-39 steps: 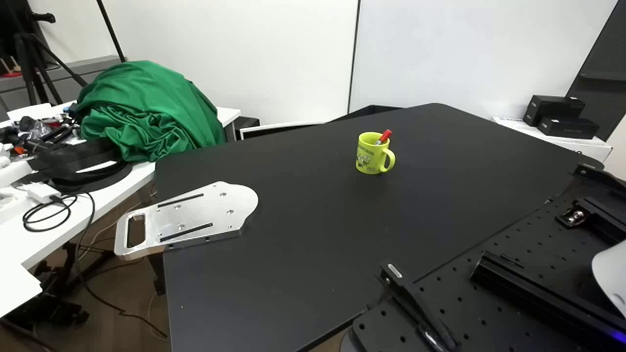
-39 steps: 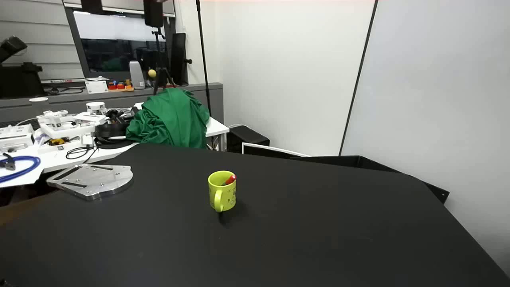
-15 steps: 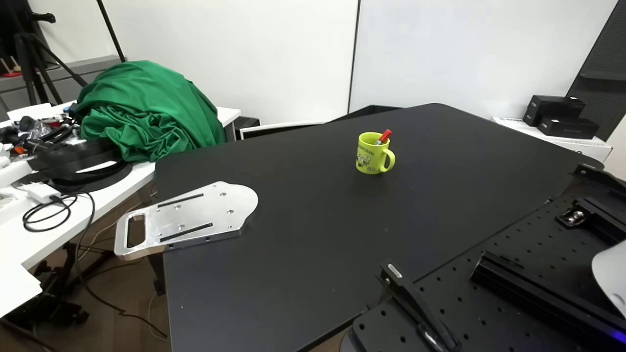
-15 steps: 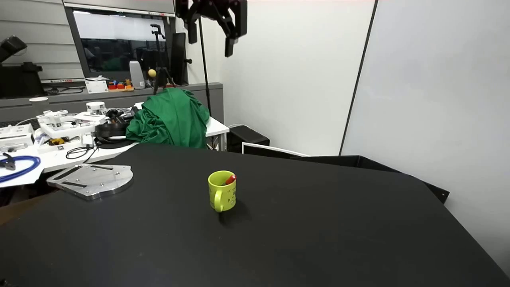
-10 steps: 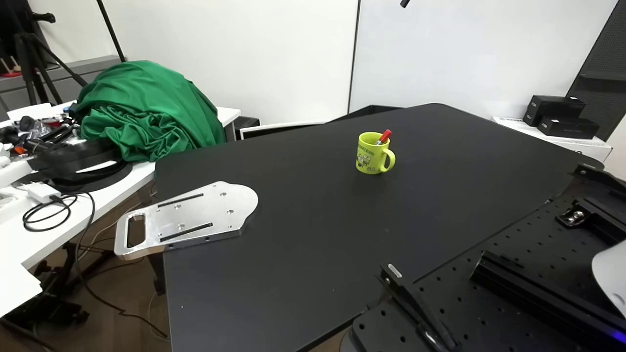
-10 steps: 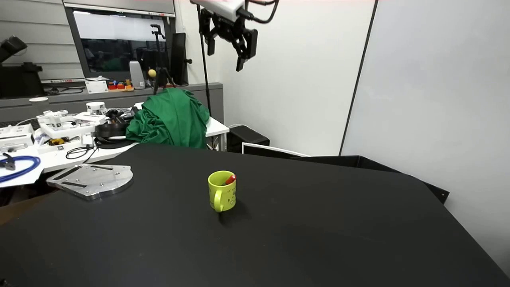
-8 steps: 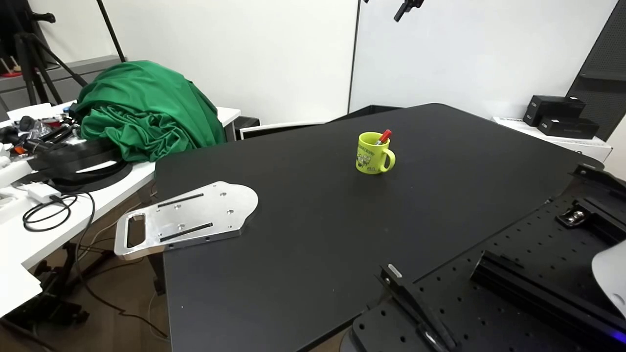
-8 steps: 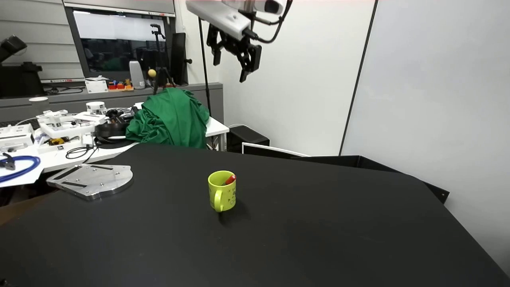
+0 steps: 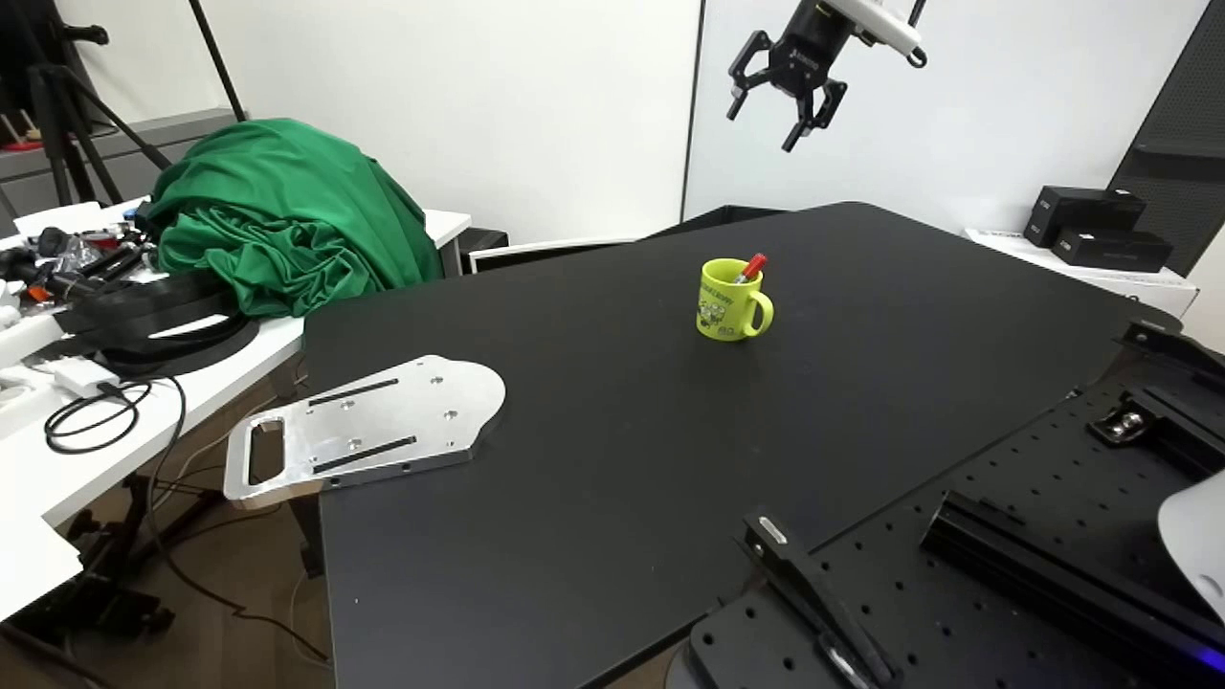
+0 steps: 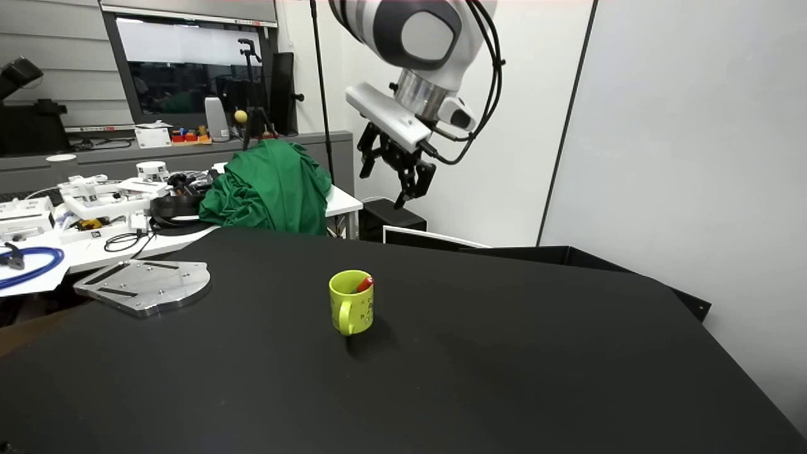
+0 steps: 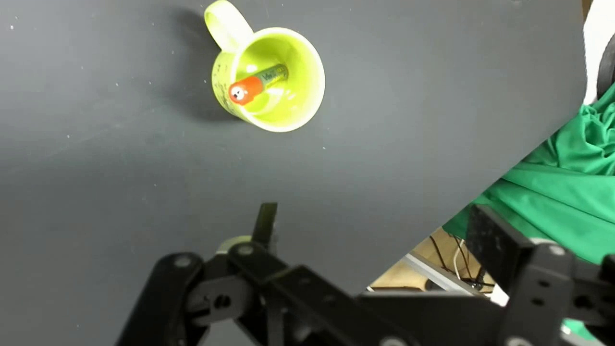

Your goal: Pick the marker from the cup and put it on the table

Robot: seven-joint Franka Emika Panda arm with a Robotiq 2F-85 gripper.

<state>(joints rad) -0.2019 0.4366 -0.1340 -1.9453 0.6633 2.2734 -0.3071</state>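
The Robotiq gripper [image 9: 763,127] hangs high over the black tabletop [image 9: 612,402]. Its fingers are spread wide, with nothing between them. The red-capped marker [image 11: 258,84] leans inside the yellow-green mug [image 11: 308,98], lower than the gripper and past its fingertips in the wrist view.

I think this is the reaching step, and the grab is not yet done. Next, the gripper probably has to go down to the mug, put one finger on each side of the red cap (not on the mug's wall!), and squeeze.

In both exterior views the mug hides most of the marker. The wrist view shows more, but I can't tell how the bottom end sits. The gripper's near parts are blurry and cut off there. In an exterior view the robot arm [image 10: 422,38] is cut off at the top.
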